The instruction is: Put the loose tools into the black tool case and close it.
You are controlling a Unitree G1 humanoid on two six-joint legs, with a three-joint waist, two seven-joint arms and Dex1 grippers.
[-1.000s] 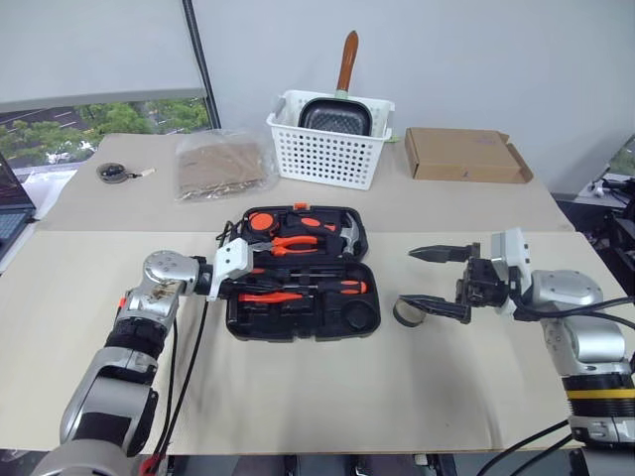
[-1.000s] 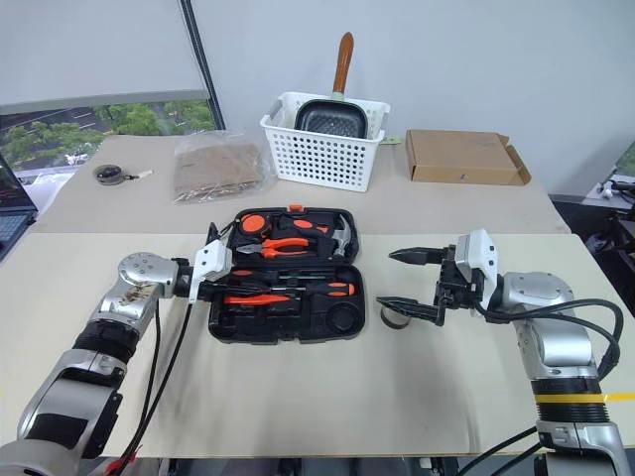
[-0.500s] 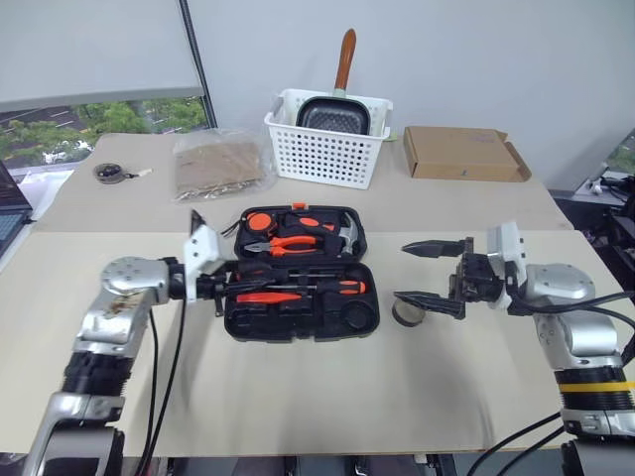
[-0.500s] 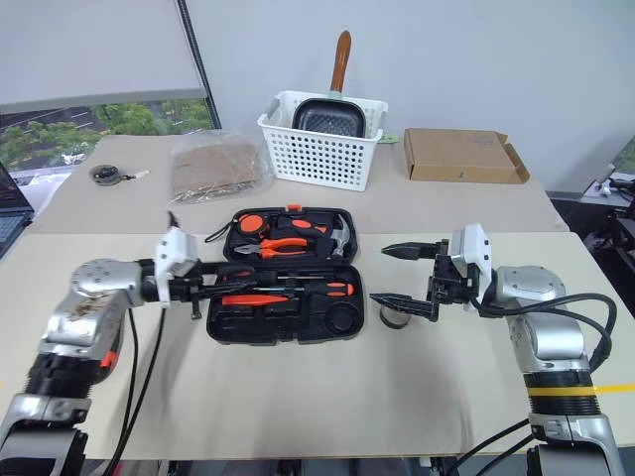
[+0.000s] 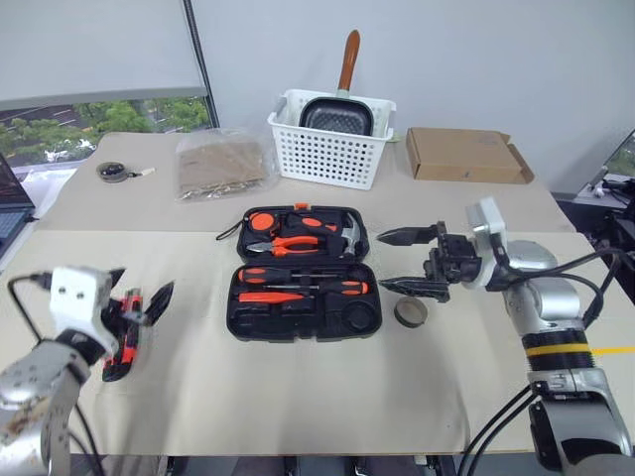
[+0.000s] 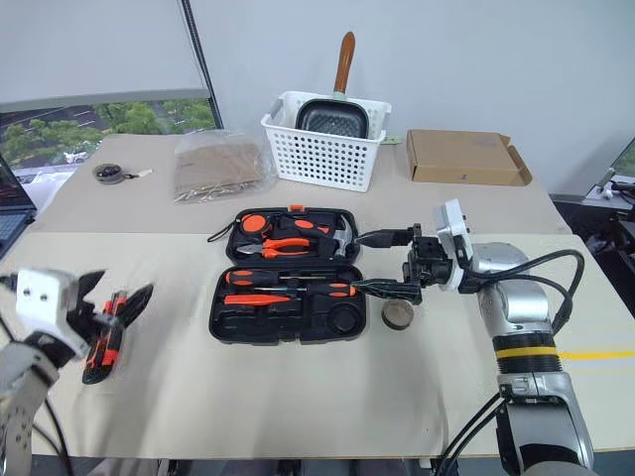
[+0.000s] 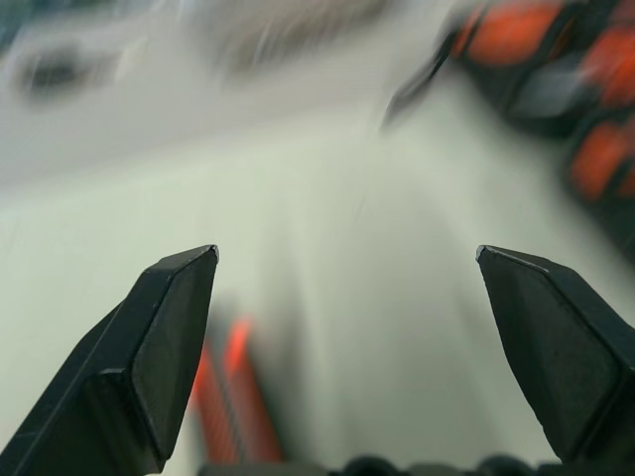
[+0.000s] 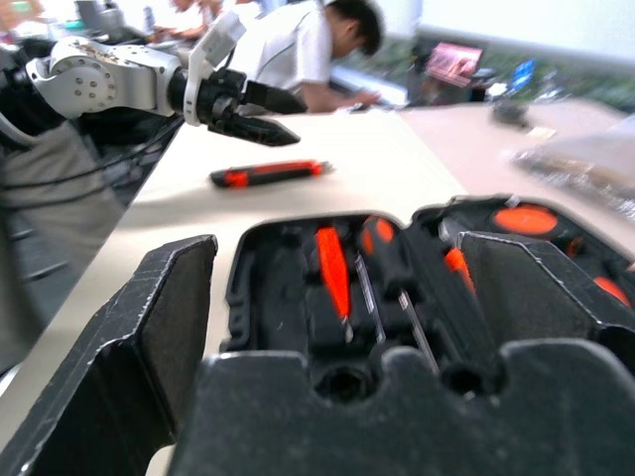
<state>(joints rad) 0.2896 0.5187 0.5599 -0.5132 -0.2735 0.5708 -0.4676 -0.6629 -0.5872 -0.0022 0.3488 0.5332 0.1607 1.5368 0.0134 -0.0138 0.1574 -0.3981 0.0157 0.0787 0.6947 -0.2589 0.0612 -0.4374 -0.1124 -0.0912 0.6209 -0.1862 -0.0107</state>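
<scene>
Left gripper (image 5: 134, 309) spread wide, empty, hovering right over orange-black knife (image 5: 124, 342) on table far left of case (image 5: 303, 273). Knife long axis runs roughly toward and away from me. Case open, tools seated. Right gripper (image 5: 402, 261) wide, empty, at case's right edge. I judge left arm nearer knife.

bright, even daylight | soft shadows | left wrist view smeared (motion blur)
</scene>
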